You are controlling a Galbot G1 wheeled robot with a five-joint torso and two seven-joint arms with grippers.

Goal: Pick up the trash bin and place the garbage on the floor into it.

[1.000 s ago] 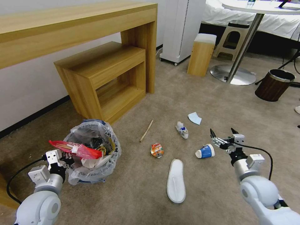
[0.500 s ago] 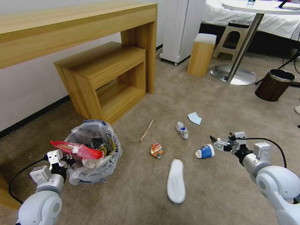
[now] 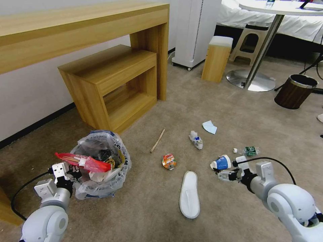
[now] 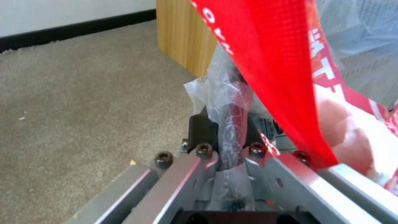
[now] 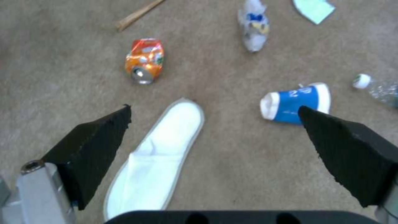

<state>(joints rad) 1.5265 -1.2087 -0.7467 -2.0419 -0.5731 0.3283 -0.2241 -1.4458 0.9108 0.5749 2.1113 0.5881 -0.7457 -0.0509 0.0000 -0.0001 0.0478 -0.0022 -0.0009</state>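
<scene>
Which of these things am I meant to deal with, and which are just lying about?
Job:
bag-lined round trash bin, left claw clamped on its rim
blue paper cup
white slipper
crushed orange can

Not the job:
brown wood-grain bin
wooden shelf unit

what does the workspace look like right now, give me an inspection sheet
surface: beige carpet, litter strewn across it
trash bin: upright, bag-lined, stuffed; red wrapper lies across its top
garbage: white slipper, blue paper cup on its side, crushed orange can, crumpled cup, wooden stick, pale blue paper, clear bottle
left gripper: shut on the bin's bagged rim
right gripper: open, well above slipper and blue cup
cables: black cable loops off right wrist
surroundings: wooden desk, brown wood-grain bin, round table base
</scene>
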